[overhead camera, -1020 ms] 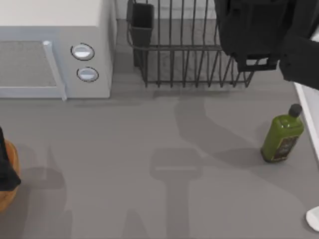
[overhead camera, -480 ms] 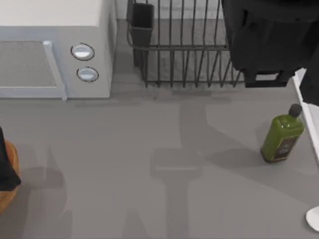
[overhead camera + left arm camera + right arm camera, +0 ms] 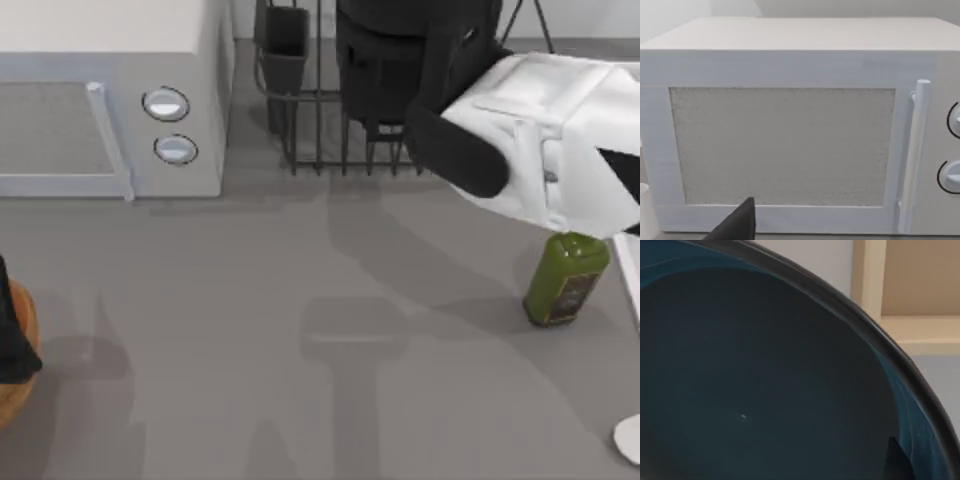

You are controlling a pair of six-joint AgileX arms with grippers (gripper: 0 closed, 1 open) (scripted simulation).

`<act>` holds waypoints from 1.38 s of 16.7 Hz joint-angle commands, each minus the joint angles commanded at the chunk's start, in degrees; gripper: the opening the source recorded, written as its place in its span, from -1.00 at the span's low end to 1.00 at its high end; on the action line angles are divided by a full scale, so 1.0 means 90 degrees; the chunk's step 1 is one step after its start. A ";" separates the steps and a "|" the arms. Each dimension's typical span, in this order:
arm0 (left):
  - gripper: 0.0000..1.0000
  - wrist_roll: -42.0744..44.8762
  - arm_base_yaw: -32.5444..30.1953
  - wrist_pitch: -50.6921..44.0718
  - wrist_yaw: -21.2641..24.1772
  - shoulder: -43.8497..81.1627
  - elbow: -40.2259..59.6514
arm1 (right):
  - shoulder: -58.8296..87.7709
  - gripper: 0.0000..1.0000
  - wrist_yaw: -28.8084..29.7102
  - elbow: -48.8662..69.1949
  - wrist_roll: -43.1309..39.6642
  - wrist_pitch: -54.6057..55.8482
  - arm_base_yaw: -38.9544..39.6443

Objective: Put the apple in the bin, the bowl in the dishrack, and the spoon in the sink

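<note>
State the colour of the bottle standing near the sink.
Olive green, seen best in the top view: bottle.

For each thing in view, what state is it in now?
White microwave: door closed.
Teal-blue bowl: close in front of the right wrist camera.
Black wire dishrack: right arm over it.
Green oil bottle: upright, top hidden.
Orange-brown bin: at the table's left edge.

Grey table (image 3: 300, 300) is carrying: microwave (image 3: 110, 100) sitting at back left, dishrack (image 3: 310, 100) standing just beside it, green bottle (image 3: 566, 277) standing upright at right, bin (image 3: 18, 350) resting at left edge, spoon (image 3: 630, 438) lying at right edge
</note>
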 joint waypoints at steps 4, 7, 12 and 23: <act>1.00 0.0000 0.0000 0.0000 0.0000 0.0000 0.0000 | 0.1240 -1.00 -0.0876 -0.0286 -0.0042 0.1631 -0.0864; 1.00 0.0000 0.0000 0.0000 0.0000 0.0000 0.0000 | 0.1736 -1.00 -0.1297 -0.0417 -0.0043 0.2194 -0.1276; 1.00 0.0000 0.0000 0.0000 0.0000 0.0000 0.0000 | 0.1785 -1.00 -0.1345 -0.0431 -0.0042 0.2250 -0.1322; 1.00 0.0000 0.0000 0.0000 0.0000 0.0000 0.0000 | 0.1785 0.66 -0.1345 -0.0431 -0.0042 0.2250 -0.1322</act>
